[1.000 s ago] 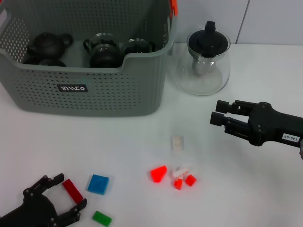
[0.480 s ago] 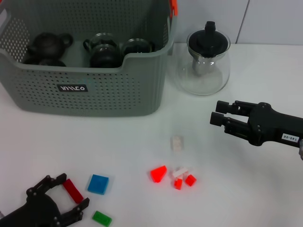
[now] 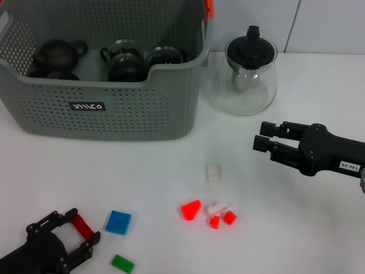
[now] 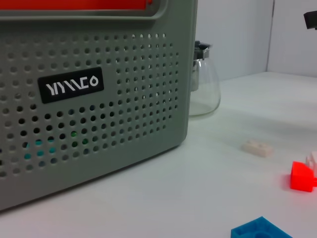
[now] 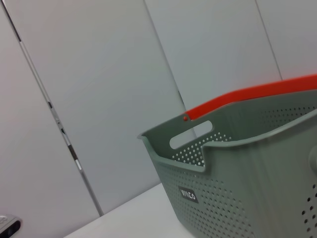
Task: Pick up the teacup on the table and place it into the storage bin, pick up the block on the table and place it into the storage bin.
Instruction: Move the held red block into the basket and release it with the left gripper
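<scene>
While my left gripper [image 3: 73, 232] sits low at the near left corner of the table [image 3: 142, 171], I log its fingers spread apart around a dark red block [image 3: 81, 226], which lies between the tips; whether they touch it I cannot tell. Blue block [image 3: 118, 222]: just beside that gripper, toward the centre. Green block [image 3: 122, 263]: nearer the table edge, close by. Pale block [image 3: 213, 172]: mid-table, alone. Cluster of bright red blocks [image 3: 208, 212]: near the middle. Storage bin [image 3: 108, 108]: far left of the table, well apart from the gripper, with dark teapots and cups [image 3: 122, 60] inside and an orange handle [image 3: 209, 8] on its rim. Glass teapot [image 3: 247, 71]: beside the bin on its right. Right gripper [image 3: 263, 137]: held above the table on the right, fingers close together and holding nothing, pointing toward the bin
</scene>
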{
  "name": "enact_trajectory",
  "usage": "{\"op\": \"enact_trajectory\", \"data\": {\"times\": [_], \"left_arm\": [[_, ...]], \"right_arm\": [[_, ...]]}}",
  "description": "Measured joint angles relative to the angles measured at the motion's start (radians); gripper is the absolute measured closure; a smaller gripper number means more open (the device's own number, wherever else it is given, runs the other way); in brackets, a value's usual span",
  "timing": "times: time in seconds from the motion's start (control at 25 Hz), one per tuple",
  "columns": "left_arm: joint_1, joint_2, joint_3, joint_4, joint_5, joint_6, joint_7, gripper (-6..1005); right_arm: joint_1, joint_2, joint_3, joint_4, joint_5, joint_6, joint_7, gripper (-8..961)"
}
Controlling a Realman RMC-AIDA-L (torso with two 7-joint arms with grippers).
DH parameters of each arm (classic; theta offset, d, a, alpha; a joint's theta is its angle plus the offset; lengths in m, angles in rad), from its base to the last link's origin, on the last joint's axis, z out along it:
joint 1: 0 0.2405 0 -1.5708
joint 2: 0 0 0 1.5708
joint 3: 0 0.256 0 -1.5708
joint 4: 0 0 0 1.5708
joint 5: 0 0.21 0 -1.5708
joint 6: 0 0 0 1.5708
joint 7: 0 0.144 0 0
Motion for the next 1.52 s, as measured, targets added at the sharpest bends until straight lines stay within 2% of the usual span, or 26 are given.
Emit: {"op": "enact_trajectory", "data": {"times": [0.08, 0.24, 0.36, 0.48, 0.6, 0.68, 0.76, 0.92, 1.04, 1.08, 1.12, 1.28, 1.4, 1.48, 1.52], "left_arm": [[0.001, 0.0, 0.0, 0.003, 0.001, 0.007, -0.01, 330], [0.007, 0.004, -0.019, 0.045, -0.001, 0.105, -0.087, 324], [0.001, 0.016, -0.082, 0.094, -0.006, 0.271, -0.173, 320], [-0.029, 0.036, -0.183, 0.111, -0.008, 0.419, -0.243, 315], [-0.087, 0.057, -0.312, 0.107, -0.038, 0.545, -0.319, 311], [-0.13, 0.06, -0.344, 0.108, -0.104, 0.568, -0.392, 308], [-0.18, 0.068, -0.348, 0.111, -0.167, 0.566, -0.471, 305], [-0.329, 0.106, -0.338, 0.117, -0.224, 0.499, -0.655, 299], [-0.43, 0.132, -0.239, 0.169, -0.2, 0.344, -0.82, 295], [-0.451, 0.136, -0.188, 0.196, -0.19, 0.283, -0.878, 293], [-0.472, 0.138, -0.098, 0.24, -0.176, 0.192, -0.955, 292], [-0.492, 0.137, 0.165, 0.341, -0.153, -0.036, -1.136, 286], [-0.493, 0.132, 0.281, 0.378, -0.147, -0.133, -1.202, 281], [-0.493, 0.132, 0.281, 0.378, -0.147, -0.133, -1.202, 278], [-0.495, 0.125, 0.377, 0.404, -0.122, -0.234, -1.287, 277]], "right_arm": [[0.0, 0.0, 0.0, 0.0, 0.0, 0.0, 0.0, 472], [0.0, 0.0, 0.0, 0.0, 0.0, 0.0, 0.0, 471], [0.0, 0.0, 0.0, 0.0, 0.0, 0.0, 0.0, 471], [0.0, 0.0, 0.0, 0.0, 0.0, 0.0, 0.0, 470], [-0.001, 0.0, 0.0, 0.001, 0.0, 0.0, -0.001, 470], [-0.001, 0.001, 0.001, 0.001, 0.0, 0.0, -0.003, 469], [0.001, 0.002, 0.001, 0.001, 0.0, 0.0, -0.003, 469], [0.007, 0.003, 0.001, 0.001, 0.0, 0.0, -0.004, 468], [0.008, 0.003, 0.0, 0.002, 0.0, 0.0, -0.003, 467], [0.006, 0.003, 0.0, 0.002, 0.0, 0.0, -0.003, 467], [0.004, 0.003, 0.001, 0.001, 0.0, 0.0, -0.004, 467], [-0.002, 0.003, 0.001, 0.002, 0.0, 0.0, -0.006, 466], [-0.001, 0.003, 0.001, 0.01, 0.0, 0.0, -0.008, 466], [0.002, 0.003, 0.001, 0.013, 0.0, 0.0, -0.009, 465], [0.004, 0.003, 0.0, 0.013, 0.0, 0.0, -0.009, 465]]}}
